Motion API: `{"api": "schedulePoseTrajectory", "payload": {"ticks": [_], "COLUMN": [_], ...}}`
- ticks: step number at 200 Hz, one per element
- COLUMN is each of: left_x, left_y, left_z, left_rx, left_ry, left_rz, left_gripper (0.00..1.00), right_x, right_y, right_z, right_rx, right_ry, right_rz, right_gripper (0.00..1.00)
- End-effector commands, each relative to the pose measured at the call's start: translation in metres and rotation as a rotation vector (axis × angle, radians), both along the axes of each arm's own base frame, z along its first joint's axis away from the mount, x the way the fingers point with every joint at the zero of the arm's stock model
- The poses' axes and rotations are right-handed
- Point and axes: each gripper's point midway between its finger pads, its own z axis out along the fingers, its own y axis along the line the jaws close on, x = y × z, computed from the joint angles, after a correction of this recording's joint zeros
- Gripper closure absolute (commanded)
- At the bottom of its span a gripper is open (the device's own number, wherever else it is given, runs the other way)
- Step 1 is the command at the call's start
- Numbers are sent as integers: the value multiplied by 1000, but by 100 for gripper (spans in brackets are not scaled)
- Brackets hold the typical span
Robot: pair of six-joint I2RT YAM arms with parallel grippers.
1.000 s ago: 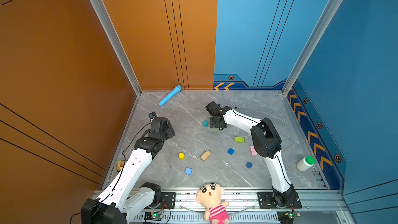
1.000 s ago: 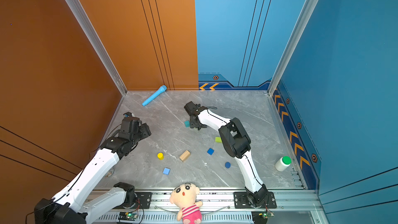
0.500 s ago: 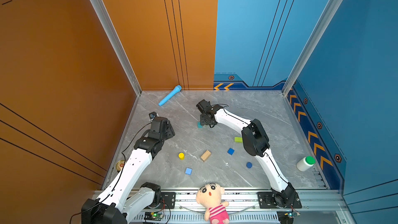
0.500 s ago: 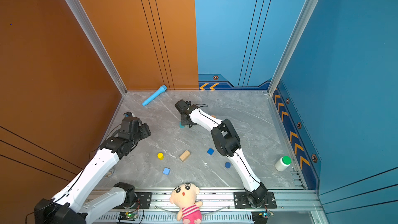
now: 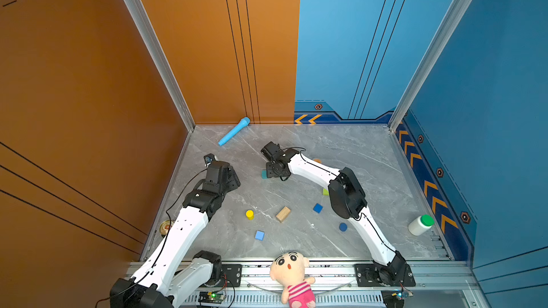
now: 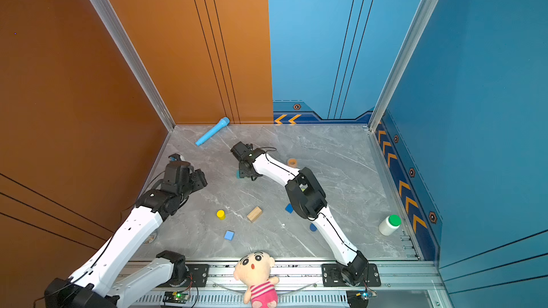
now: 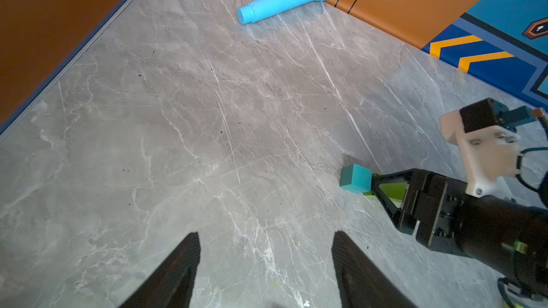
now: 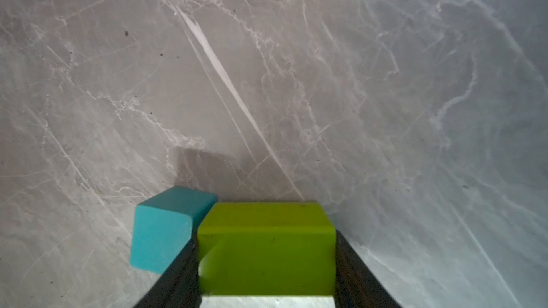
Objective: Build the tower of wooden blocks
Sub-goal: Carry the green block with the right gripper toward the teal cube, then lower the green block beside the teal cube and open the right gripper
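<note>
Beside the teal cube (image 8: 161, 232), the right hand (image 8: 265, 247) grips the green brick (image 8: 267, 223). Open desk (image 7: 207, 114) lies ahead of the wide left hand (image 7: 267, 241).

No legible txt, nos. or brand names anywhere; signs only. An orange chevron pair (image 5: 308, 119) sits on the back wall's dark-blue base band, right of the light-blue toy microphone (image 5: 234, 134), pointing twd it. A small hexagon badge (image 5: 318, 106) w/ orange centre is just above the pair. Farther right of the mic, the side-wall band has a row of orange chevrons (image 5: 430, 186) w/ side-wall hexagon badges (image 5: 439, 172) alongside them. The left wrist view shows the same pair (image 7: 471, 51), too.
</note>
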Motion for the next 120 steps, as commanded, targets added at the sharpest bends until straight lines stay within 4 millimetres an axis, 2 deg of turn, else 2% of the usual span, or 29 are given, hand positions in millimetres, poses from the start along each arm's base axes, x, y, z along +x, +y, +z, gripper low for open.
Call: {"api": "schedulePoseTrajectory", "payload": {"ticks": [1, 68, 120], "left_x": [-1, -1, -2], "left_y": [4, 5, 5], "left_z": [7, 6, 5], "left_rx": [18, 19, 19], "left_ry": [-26, -25, -23], "left_rz": [7, 12, 9], "left_gripper": [27, 27, 27], "right_x": [-14, -15, -16], "right_y": [-39, -77, -81], "right_z": [-30, -27, -28], "right_rx": [-109, -174, -181], "right_ry": [97, 84, 85], "right_rz": [-57, -155, -165], "right_gripper": [68, 66, 57]}}
